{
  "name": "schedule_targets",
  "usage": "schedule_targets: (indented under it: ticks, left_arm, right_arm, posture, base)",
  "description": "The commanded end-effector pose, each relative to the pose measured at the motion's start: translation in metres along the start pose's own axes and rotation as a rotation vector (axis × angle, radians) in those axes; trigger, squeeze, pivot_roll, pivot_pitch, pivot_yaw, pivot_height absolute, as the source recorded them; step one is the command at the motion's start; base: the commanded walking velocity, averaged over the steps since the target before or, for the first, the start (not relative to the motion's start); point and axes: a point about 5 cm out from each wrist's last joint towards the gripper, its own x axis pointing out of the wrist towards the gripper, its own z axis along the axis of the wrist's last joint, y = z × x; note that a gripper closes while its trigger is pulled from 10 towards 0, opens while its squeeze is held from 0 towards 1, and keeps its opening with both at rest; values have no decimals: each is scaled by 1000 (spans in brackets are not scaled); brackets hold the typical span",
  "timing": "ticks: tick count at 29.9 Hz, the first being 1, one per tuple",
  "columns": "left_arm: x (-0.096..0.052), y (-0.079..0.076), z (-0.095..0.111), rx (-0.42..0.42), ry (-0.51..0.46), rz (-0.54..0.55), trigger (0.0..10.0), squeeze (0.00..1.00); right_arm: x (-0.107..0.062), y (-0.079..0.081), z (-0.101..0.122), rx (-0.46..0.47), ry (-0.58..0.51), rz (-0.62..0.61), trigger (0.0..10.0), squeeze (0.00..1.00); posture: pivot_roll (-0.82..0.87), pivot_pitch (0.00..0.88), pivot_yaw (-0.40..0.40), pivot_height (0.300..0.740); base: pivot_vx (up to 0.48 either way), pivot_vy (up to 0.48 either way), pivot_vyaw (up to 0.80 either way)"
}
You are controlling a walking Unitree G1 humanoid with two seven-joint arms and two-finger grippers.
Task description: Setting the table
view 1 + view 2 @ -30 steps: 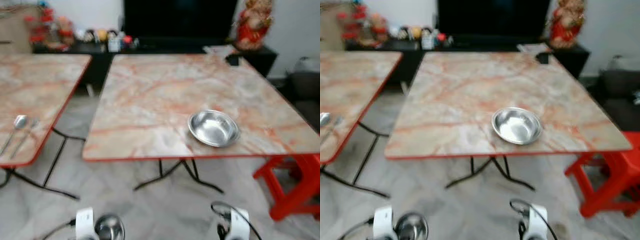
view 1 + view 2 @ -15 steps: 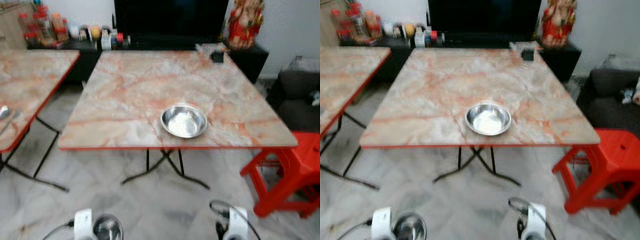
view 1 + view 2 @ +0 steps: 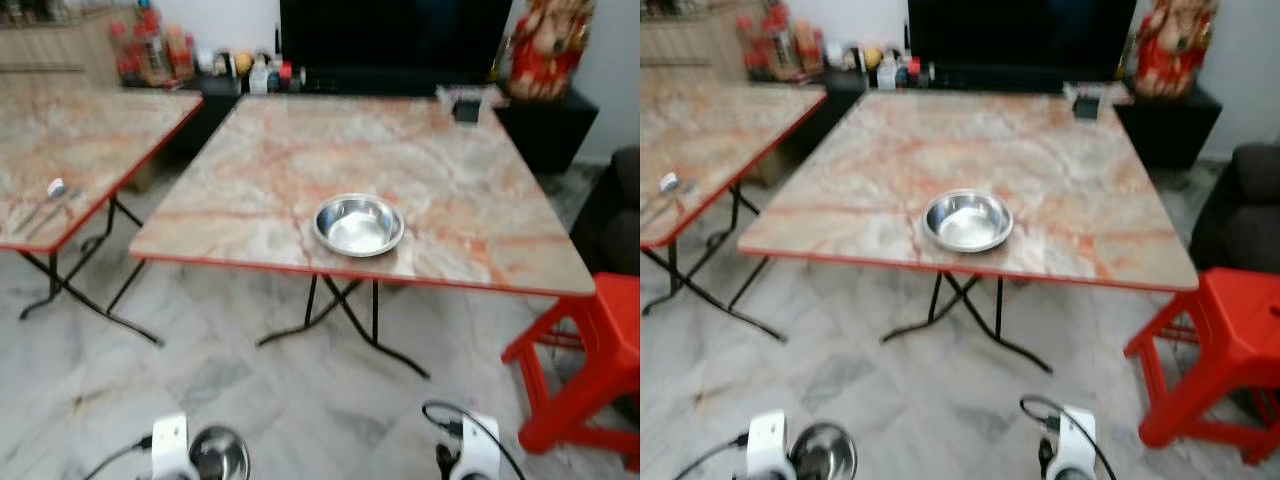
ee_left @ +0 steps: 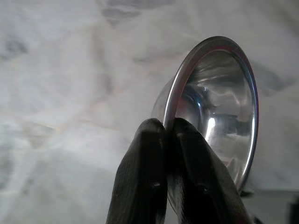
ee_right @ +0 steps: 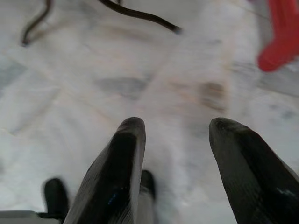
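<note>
Left gripper (image 4: 166, 128), lower left of the head views: fingers pressed on the rim of a steel bowl (image 4: 219, 107), held low over the floor (image 3: 250, 390). Right gripper (image 5: 175, 135), lower right: fingers spread, holding nothing. A second bowl (image 3: 358, 224) sits near the front edge of the centre table (image 3: 300, 160). On the left table (image 3: 60, 130) lies what looks like a spoon (image 3: 50, 195), blurred. Red stool (image 3: 590, 360) at right.

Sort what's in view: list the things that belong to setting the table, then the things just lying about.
Job:
held bowl in the left gripper
bowl on table
table
spoon on the side table

Lying about:
red stool
statue
bottles
TV
</note>
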Motion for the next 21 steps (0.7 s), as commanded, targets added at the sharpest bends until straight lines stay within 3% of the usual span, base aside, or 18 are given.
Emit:
schedule_targets:
  ticks: [1, 5, 21]
  left_arm:
    - [0, 6, 6, 6, -27, 11, 10000, 0]
    - [0, 6, 6, 13, -27, 4, 10000, 0]
    - [0, 7, 5, 27, -21, 0, 10000, 0]
  right_arm:
    - [1, 5, 3, 14, -7, 12, 10000, 0]
    - [1, 5, 3, 17, -9, 13, 10000, 0]
    - [1, 6, 3, -5, -9, 21, 10000, 0]
  posture:
    - [-38, 0, -15, 725]
    - [-39, 0, -10, 725]
    - [-41, 0, -10, 725]
  base:
    - [0, 0, 0]
    - [0, 0, 0]
    - [388, 0, -80]
